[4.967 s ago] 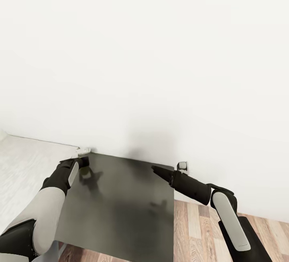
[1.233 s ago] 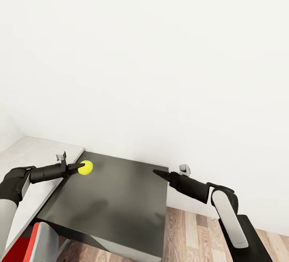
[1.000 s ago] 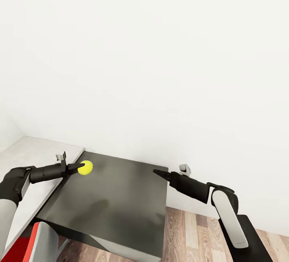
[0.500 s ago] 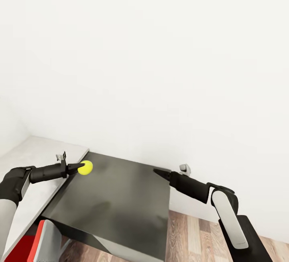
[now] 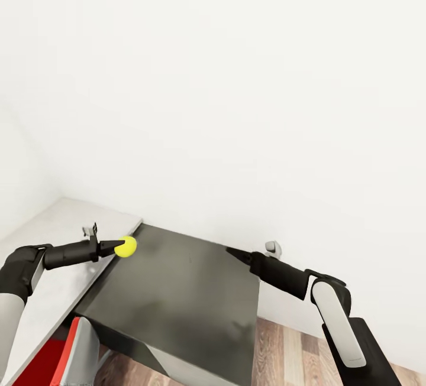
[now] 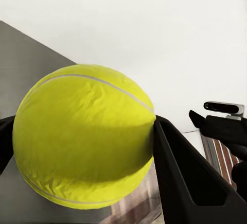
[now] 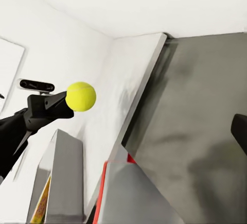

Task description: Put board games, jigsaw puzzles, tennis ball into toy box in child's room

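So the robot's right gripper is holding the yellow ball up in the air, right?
Not quite: the left gripper holds the tennis ball, up in the air as you said. The head view shows it. The right gripper is empty.

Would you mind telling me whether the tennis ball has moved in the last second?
Cannot tell: the tennis ball keeps its place in the head view, clamped in the left gripper, while the dark cabinet top shifts, suggesting the camera moved.

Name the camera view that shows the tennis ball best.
The left wrist view: the tennis ball looms large, seam visible, clamped in the left gripper. The head view and right wrist view show it small.
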